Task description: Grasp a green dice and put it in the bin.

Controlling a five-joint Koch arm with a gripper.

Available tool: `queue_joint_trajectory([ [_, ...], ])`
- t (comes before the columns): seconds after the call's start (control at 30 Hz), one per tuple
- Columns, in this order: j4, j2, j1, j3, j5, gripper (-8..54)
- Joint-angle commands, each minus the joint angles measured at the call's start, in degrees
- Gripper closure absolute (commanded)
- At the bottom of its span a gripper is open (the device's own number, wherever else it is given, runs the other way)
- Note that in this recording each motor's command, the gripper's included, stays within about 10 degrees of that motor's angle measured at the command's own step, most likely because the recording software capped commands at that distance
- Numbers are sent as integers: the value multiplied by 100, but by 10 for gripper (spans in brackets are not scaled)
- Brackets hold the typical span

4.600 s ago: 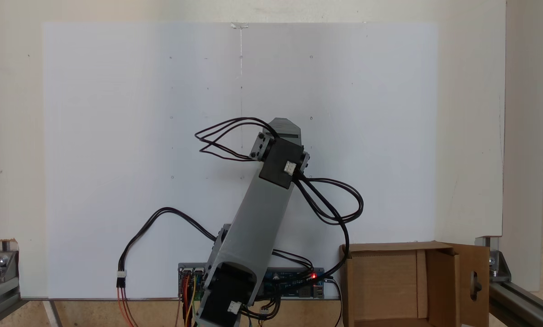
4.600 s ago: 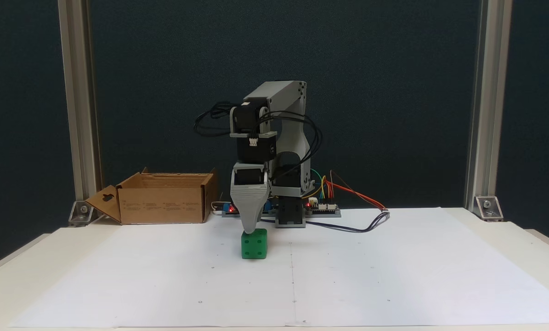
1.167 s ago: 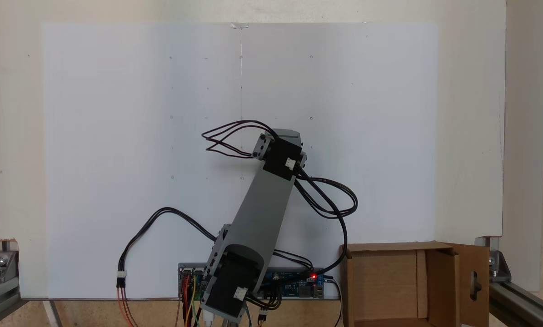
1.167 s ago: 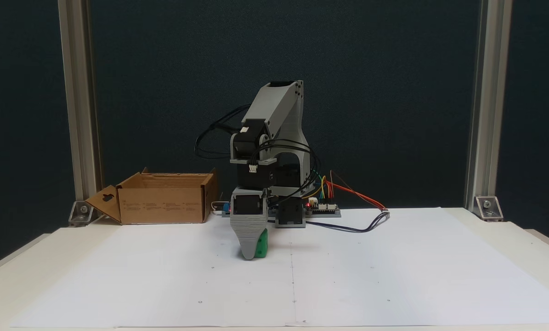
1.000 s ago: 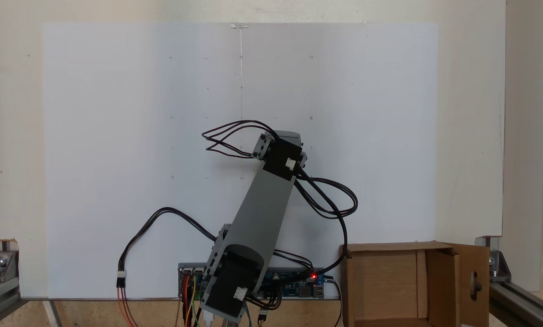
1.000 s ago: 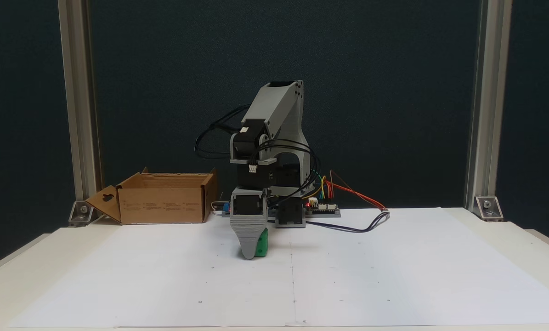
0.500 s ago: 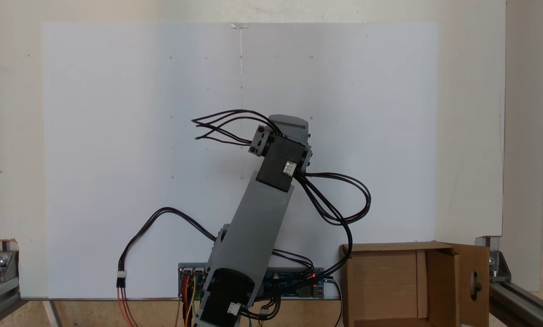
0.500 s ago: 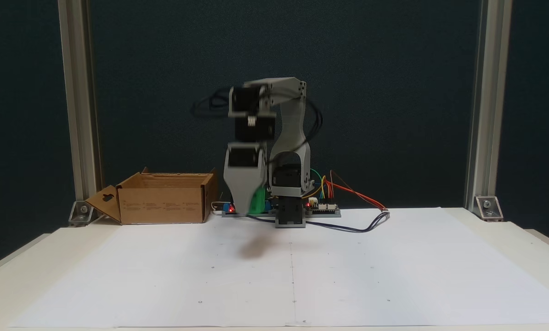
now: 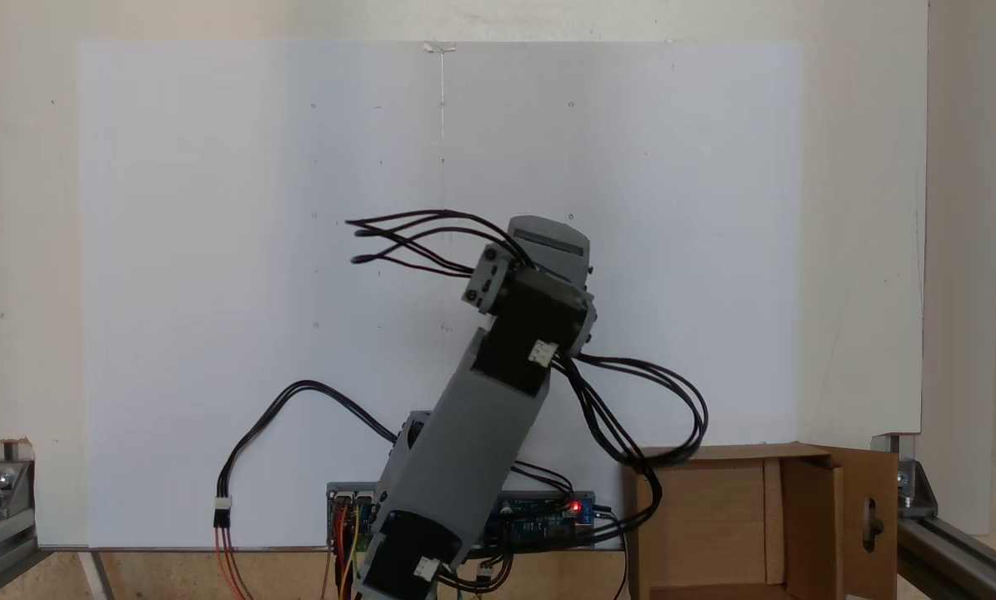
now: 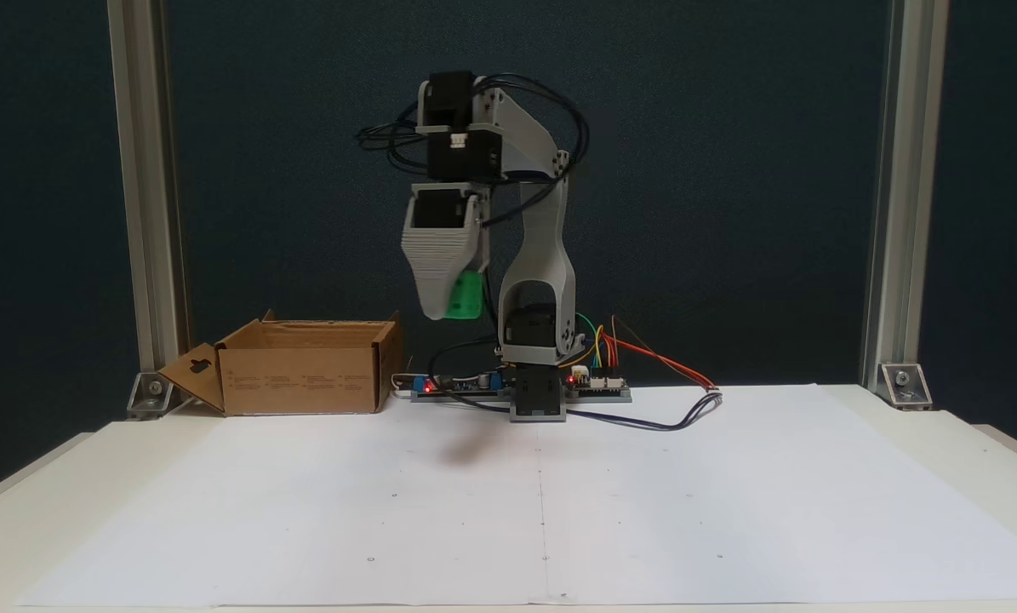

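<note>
In a fixed view the end effector [image 10: 440,311] grips the green dice [image 10: 464,296] high above the table

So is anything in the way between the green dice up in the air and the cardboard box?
Nothing visible blocks it. The gripper holds the green dice above the level of the bin, which sits open-topped to the left in that fixed view, with only air between them.

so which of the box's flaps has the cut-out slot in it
The flap splayed outward on the bin, at the left in a fixed view and at the right in another. Its other flaps show plain cardboard.
</note>
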Motion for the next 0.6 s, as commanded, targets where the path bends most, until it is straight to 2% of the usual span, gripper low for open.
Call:
queue_joint_trajectory([
  [0.0,-97,123,439,-246,-141,339],
  [0.37,-1485,-721,3586,-308,-1371,339],
  [0.57,-1494,-1169,5555,-879,-1705,339],
])
